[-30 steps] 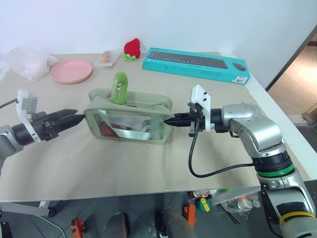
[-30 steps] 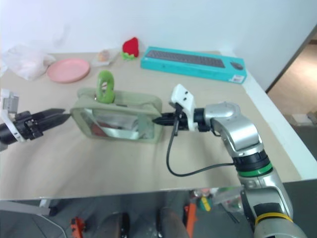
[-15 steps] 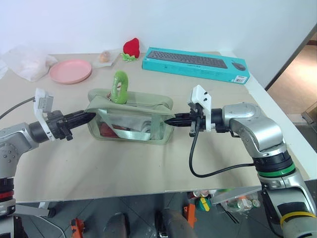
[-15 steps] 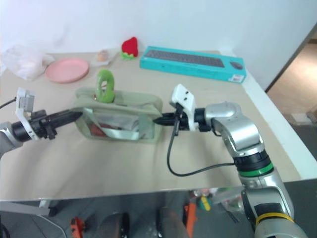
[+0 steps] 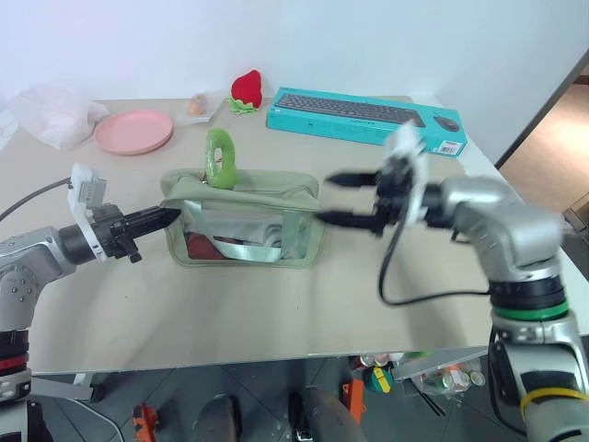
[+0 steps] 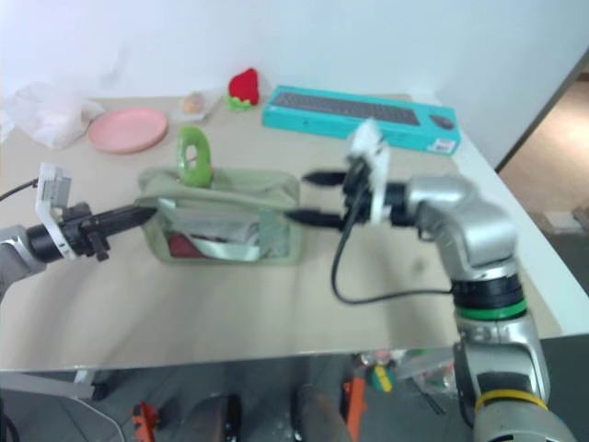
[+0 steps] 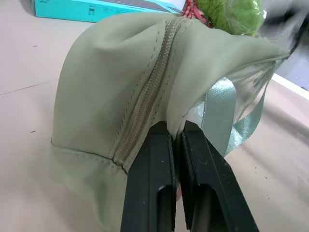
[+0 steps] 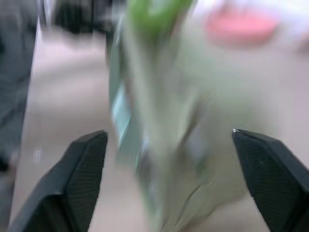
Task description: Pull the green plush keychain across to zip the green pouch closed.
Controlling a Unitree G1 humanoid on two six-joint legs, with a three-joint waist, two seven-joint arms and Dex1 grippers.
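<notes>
The green pouch lies on the tan table with its clear side panel toward me. The green plush keychain stands upright on top of it, near its left end. My left gripper is shut on the fabric of the pouch's left end, right by the zipper, with its tips pinched together there. My right gripper hovers open just off the pouch's right end, one finger above the other. Between its wide fingers the pouch and keychain show blurred.
A teal keyboard box lies at the back right. At the back left are a red plush strawberry, a pink plate and a crumpled plastic bag. A black cable loops under my right wrist. The table's edge runs behind my right arm.
My left gripper has reached the pouch's left end and shut on it. My right gripper, earlier shut at the pouch's right end, has opened wide and risen.
</notes>
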